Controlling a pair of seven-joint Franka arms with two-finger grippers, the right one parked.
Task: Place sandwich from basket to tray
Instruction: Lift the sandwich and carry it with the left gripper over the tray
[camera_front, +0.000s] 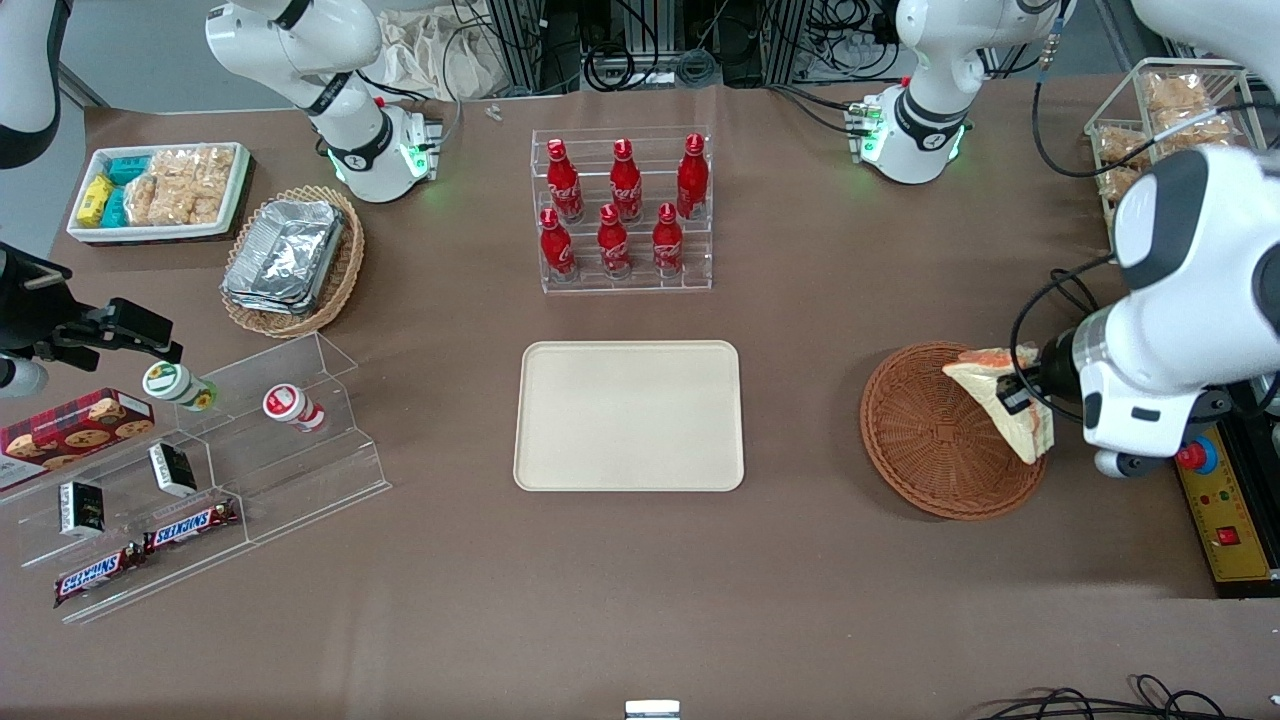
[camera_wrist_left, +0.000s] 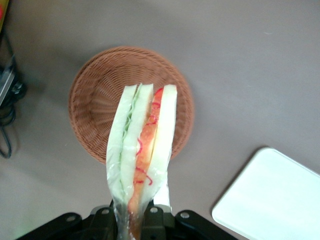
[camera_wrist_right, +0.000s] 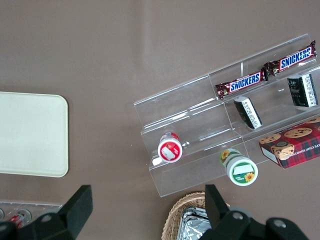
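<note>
My pincer (camera_front: 1018, 397) is clenched on the triangular white-bread sandwich w/ red-orange and green filling (camera_front: 1003, 398), holding it up off the round reddish-brown wicker basket (camera_front: 925, 440), over the basket's rim nearest the working arm's end of the desk (camera_front: 800, 600). In the front view the wedge hangs tilted, its tip pointing down, roughly at 3 o'clock of the basket's centre.

Wrist view adds what the front can't: the sandwich (camera_wrist_left: 142, 145) edge-on, layers showing — pale bread, green strip, orange-red filling — wrapped in clear film, black pincer fingers (camera_wrist_left: 155, 220) pinching its near end. The basket (camera_wrist_left: 95, 100) lies below it w/ nothing inside that I can see, and a corner of the flat cream-beige rectangular tray (camera_wrist_left: 270, 195) shows too.

Front view alone gives the whole tray (camera_front: 629, 415), bare, well apart from the basket, about 9 o'clock of it.
</note>
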